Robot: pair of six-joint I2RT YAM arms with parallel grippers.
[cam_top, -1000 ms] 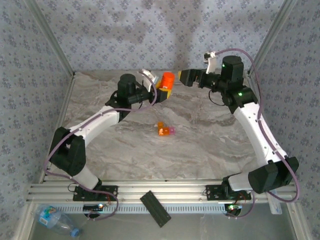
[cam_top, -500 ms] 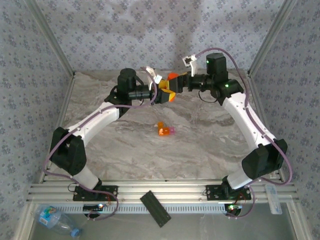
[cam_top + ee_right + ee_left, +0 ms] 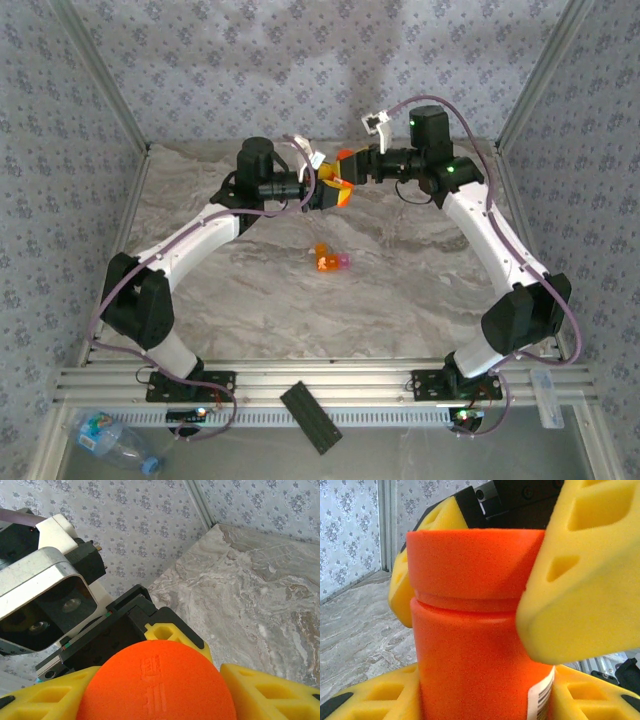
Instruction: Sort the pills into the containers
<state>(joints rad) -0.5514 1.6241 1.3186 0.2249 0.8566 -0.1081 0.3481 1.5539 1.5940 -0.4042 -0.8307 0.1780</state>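
One capped bottle [image 3: 470, 645], one small compartment [image 3: 325, 262]

left claw [image 3: 331, 187] + right claw [image 3: 356, 167]: both on orange pill bottle [image 3: 345, 156] | small orange compartment [image 3: 325, 262] (pink-ended) lying nearer, apart

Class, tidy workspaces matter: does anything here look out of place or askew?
Yes. The black bar lies askew across the near rail. A plastic bottle lies on its side in the near-left corner, beyond that rail.
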